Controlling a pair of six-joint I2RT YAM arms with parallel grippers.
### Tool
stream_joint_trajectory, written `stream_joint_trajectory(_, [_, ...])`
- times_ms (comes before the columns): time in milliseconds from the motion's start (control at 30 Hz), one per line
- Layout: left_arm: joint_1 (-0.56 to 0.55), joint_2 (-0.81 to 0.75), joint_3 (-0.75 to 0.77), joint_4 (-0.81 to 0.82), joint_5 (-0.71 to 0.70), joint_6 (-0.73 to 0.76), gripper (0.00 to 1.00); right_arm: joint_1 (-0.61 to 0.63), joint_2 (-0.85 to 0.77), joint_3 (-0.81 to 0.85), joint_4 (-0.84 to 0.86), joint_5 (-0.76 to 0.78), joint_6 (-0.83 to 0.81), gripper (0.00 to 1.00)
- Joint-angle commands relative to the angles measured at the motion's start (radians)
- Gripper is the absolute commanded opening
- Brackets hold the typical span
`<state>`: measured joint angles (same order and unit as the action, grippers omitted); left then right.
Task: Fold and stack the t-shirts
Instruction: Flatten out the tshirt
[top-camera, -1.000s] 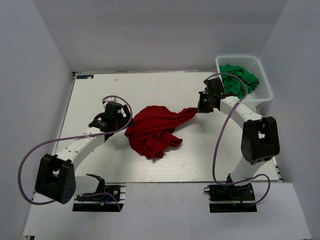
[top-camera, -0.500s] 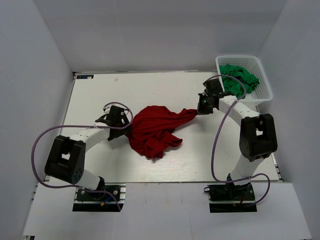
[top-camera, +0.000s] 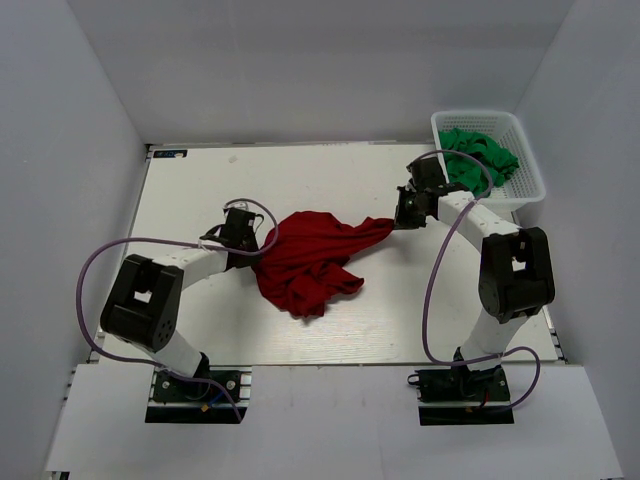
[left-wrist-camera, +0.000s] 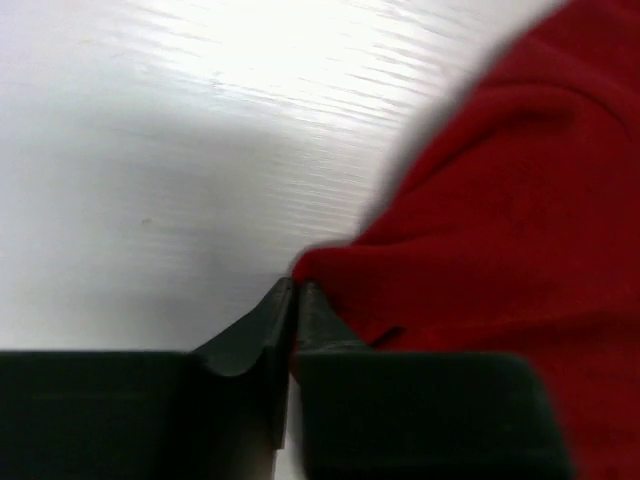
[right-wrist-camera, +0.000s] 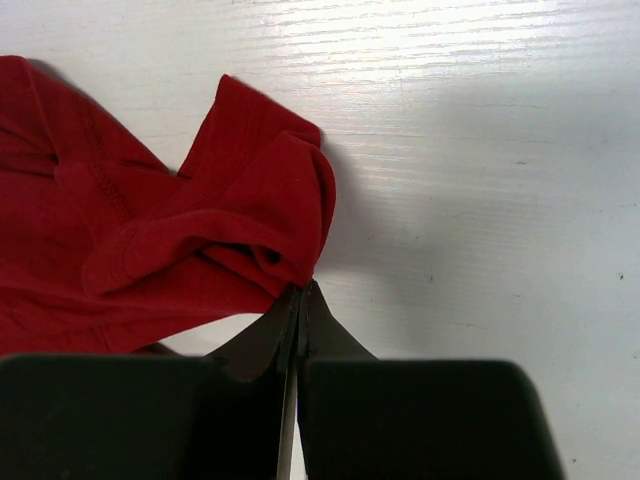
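A deep red soft cloth t-shirt (top-camera: 310, 262) lies crumpled in the middle of the white tabletop (top-camera: 300, 180), with one end pulled out to a point toward the right edge. The right fingers (right-wrist-camera: 325, 340) are closed tight on that pointed end. The left fingers (left-wrist-camera: 250, 340) are closed at the shirt's left edge, red cloth right at their tips (I cannot tell if any is caught between them). Bright green cloth t-shirts (top-camera: 480, 155) sit bunched in a white plastic lattice basket (top-camera: 530, 185) at the far right corner.
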<state>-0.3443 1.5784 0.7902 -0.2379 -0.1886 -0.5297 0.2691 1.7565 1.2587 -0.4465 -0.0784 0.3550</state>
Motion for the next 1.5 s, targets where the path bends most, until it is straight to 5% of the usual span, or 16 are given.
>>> stream_joint_trajectory(0, [-0.004,0.013,-0.051,0.067,0.168,0.043,0.12,-0.004,-0.025,0.030,0.008,0.000,-0.004,0.00])
stream_joint_trajectory(33, [-0.004,0.000,-0.051,0.068,0.181,0.043,0.00,-0.004,-0.025,0.033,0.006,0.002,-0.008,0.00])
stream_joint_trajectory(367, [-0.004,-0.242,0.021,0.014,-0.053,-0.022,0.00,-0.005,-0.089,0.041,0.037,0.012,-0.025,0.00])
stream_joint_trajectory(467, [-0.004,-0.308,0.127,-0.072,-0.223,-0.035,0.00,-0.004,-0.140,0.064,0.058,0.017,-0.044,0.00])
stream_joint_trajectory(767, [-0.004,-0.517,0.372,-0.006,-0.319,0.098,0.00,-0.004,-0.414,0.208,0.072,0.140,-0.114,0.00])
stream_joint_trajectory(1033, [-0.004,-0.673,0.512,0.167,-0.318,0.276,0.00,-0.001,-0.571,0.384,0.089,0.121,-0.159,0.00])
stream_joint_trajectory(1467, [0.014,-0.784,0.882,0.158,-0.104,0.415,0.00,-0.004,-0.773,0.666,-0.024,-0.115,-0.203,0.00])
